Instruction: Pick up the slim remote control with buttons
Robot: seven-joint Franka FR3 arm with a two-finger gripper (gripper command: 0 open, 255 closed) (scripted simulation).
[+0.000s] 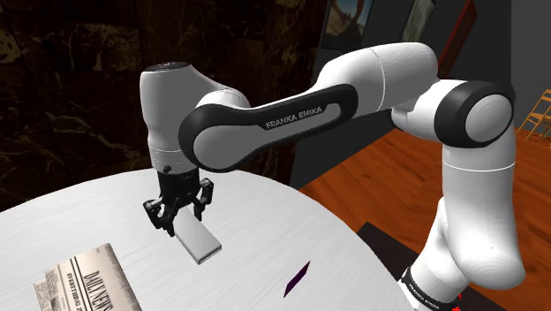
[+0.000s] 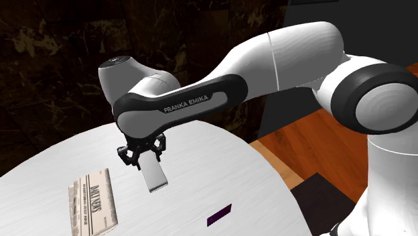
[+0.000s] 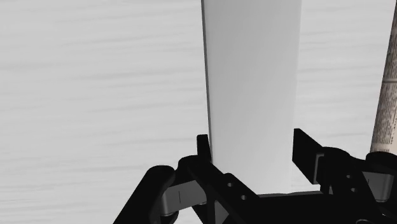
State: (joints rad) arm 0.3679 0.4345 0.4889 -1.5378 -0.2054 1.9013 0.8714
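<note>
Black fingers (image 3: 203, 149) of the gripper (image 3: 251, 153) stood closest in the wrist view, one on each long edge of the remote control (image 3: 254, 83), pinching it between them near one end. The remote control was drawn as a plain pale grey slab, slim and flat, and ran straight out from the jaws over the white table (image 3: 95, 95). Just past one finger showed the edge of a folded newspaper (image 3: 385, 89).

From the shoulder view's lower right the arm (image 1: 353, 93) rose, bent at a dark joint and reached up and to the left. Its lettered forearm sloped down to the left to a white wrist that stood upright over the table (image 1: 79, 212). The gripper (image 1: 187, 219) pointed down from that wrist. The remote control (image 1: 198, 240) ran out about level from it, flat along the tabletop; whether its free end touched the surface could not be told. The newspaper (image 1: 84, 283) lay flat toward the shoulder view's lower left, near the remote control but apart from it. A small dark purple piece (image 1: 296, 278) lay flat on the table to the shoulder view's right of the gripper, well apart.

The second exterior view gave the same pose: gripper (image 2: 143, 159) downward, remote control (image 2: 155, 175) running out about level from it, newspaper (image 2: 92, 201) beside and purple piece (image 2: 219, 214) further off.
</note>
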